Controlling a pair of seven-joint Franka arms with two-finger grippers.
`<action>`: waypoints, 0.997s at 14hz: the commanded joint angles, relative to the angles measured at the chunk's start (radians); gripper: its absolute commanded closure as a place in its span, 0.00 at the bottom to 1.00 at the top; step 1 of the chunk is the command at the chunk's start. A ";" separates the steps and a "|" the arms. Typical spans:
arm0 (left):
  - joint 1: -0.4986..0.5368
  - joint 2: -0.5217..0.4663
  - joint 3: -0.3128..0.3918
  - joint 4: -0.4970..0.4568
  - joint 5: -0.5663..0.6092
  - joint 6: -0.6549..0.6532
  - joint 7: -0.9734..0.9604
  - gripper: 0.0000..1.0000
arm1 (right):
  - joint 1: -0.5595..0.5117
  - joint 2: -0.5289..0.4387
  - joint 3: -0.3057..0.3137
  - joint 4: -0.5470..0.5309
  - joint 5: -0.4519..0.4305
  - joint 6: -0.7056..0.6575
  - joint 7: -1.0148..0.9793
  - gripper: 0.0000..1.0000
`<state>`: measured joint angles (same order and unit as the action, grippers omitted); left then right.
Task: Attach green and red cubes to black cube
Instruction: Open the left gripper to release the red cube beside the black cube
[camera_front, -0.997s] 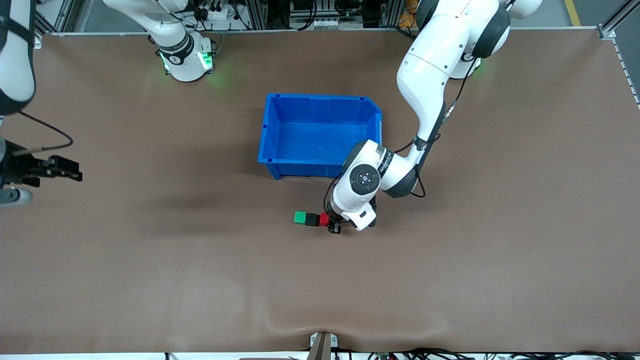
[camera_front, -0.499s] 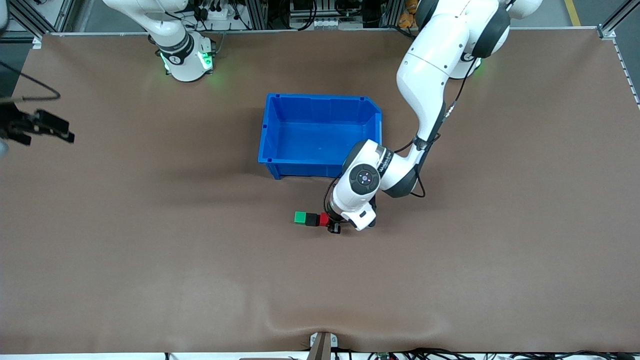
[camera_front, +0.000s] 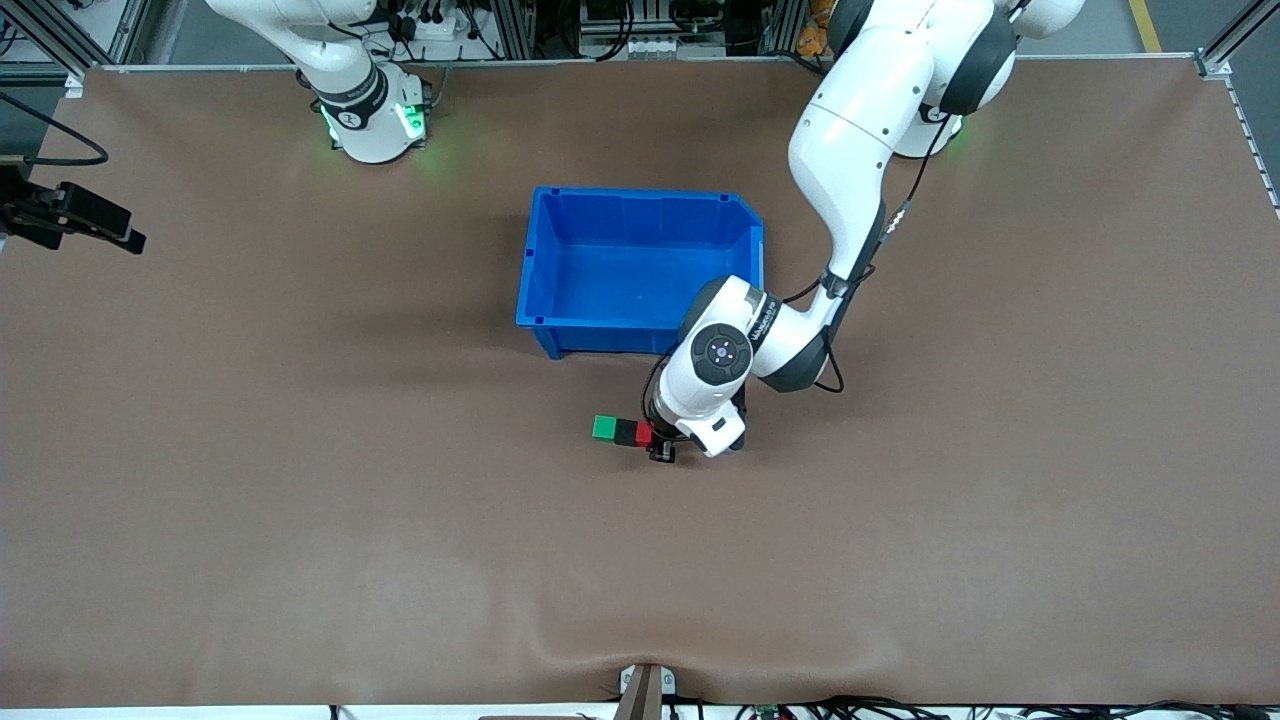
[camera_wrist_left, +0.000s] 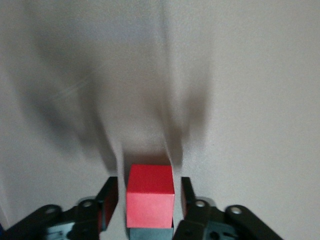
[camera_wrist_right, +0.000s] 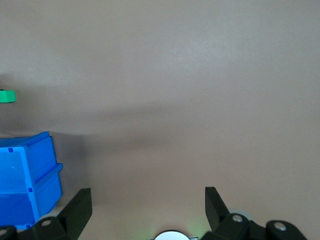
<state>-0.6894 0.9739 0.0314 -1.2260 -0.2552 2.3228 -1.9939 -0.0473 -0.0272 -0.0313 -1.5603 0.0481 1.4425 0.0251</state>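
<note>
The green cube (camera_front: 604, 428), the black cube (camera_front: 626, 432) and the red cube (camera_front: 644, 433) lie in one touching row on the table, black in the middle, nearer to the front camera than the blue bin. My left gripper (camera_front: 660, 446) is down at the red end of the row. In the left wrist view the red cube (camera_wrist_left: 150, 197) stands between the fingers (camera_wrist_left: 111, 192) with a narrow gap on each side, so the left gripper (camera_wrist_left: 148, 180) is open. The black cube (camera_wrist_left: 150, 234) shows just past the red one. My right gripper (camera_front: 118, 236) hangs open and empty at the right arm's end of the table.
An empty blue bin (camera_front: 540, 290) stands mid-table, its corner close to the left arm's wrist. In the right wrist view the bin (camera_wrist_right: 27, 180) and the green cube (camera_wrist_right: 7, 95) show far off, with bare brown table under the right gripper (camera_wrist_right: 147, 192).
The left gripper's fingers have parted from the red cube, and that arm has shifted slightly. The right gripper has risen and moved toward the table's far edge in the front view.
</note>
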 joint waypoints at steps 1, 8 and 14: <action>-0.006 -0.001 0.012 0.016 0.010 -0.008 0.007 0.00 | 0.001 -0.007 0.007 0.003 0.001 0.027 0.021 0.00; 0.054 -0.142 0.025 0.008 0.142 -0.127 0.090 0.00 | -0.006 0.029 0.002 0.014 -0.001 0.095 0.039 0.00; 0.192 -0.311 0.027 -0.006 0.143 -0.368 0.515 0.00 | 0.004 0.032 0.005 0.048 -0.014 0.088 0.108 0.00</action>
<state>-0.5219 0.7247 0.0633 -1.1906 -0.1308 2.0069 -1.5698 -0.0475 -0.0054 -0.0324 -1.5329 0.0385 1.5389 0.1097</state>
